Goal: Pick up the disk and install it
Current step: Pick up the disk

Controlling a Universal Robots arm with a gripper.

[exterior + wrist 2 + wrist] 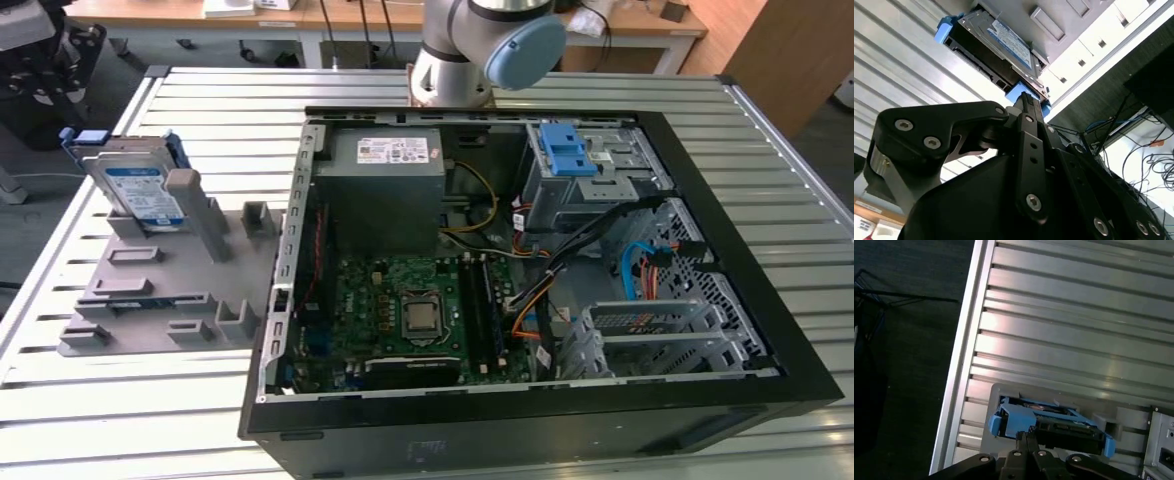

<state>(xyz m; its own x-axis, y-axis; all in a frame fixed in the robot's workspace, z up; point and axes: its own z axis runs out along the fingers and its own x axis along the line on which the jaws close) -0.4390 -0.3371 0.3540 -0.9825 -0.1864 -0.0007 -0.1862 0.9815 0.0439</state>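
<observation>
Disk [138,190] standing in grey rack [160,290], open computer case [534,415] beside

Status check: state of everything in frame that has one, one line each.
disk: upright in the grey holder, not gripped, not installed.
gripper: shut, empty, apart from the disk.
computer case: lying on its side, side panel off, inside exposed.
</observation>
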